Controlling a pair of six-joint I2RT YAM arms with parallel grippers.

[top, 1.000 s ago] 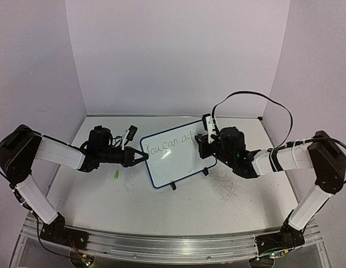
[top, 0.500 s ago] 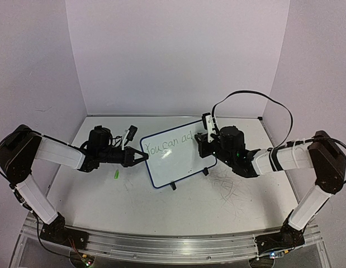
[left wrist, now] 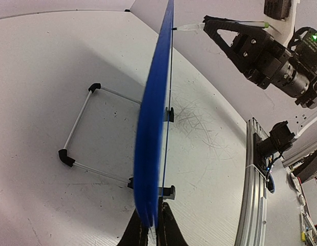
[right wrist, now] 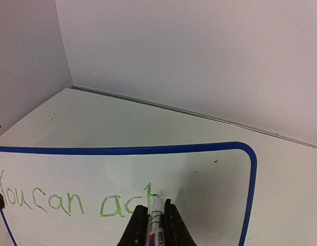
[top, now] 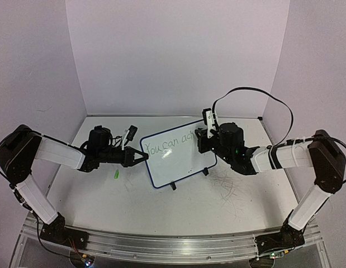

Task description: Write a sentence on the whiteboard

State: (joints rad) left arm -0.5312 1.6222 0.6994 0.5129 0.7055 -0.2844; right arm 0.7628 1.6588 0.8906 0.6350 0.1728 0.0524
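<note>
Whiteboard (top: pixel 178 164) stands near the middle of the scuffed white tabletop (top: pixel 161 215) in the top view, propped on small black feet (top: pixel 173 187). Its long axis runs left to right, the right end farther back, and its written face leans toward the arms' bases. The green sentence (top: pixel 170 146) follows that axis. The left gripper (top: pixel 143 158) is clamped on the board's left edge, and the right gripper (top: pixel 202 140) is at its upper right. A green cap (top: pixel 116 175) lies just left of the board; plain pale walls (top: pixel 178 56) close in the back and sides. From the left wrist, the whiteboard is edge-on, a blue rim (left wrist: pixel 155 128) upright in the frame, pinched between narrow fingers (left wrist: pixel 139 233), with a wire stand (left wrist: pixel 79 128) behind it. From the right wrist, the writing reads "You can ach"; closed fingers (right wrist: pixel 138 225) hold a marker (right wrist: pixel 155 218), tip on the last letter.
</note>
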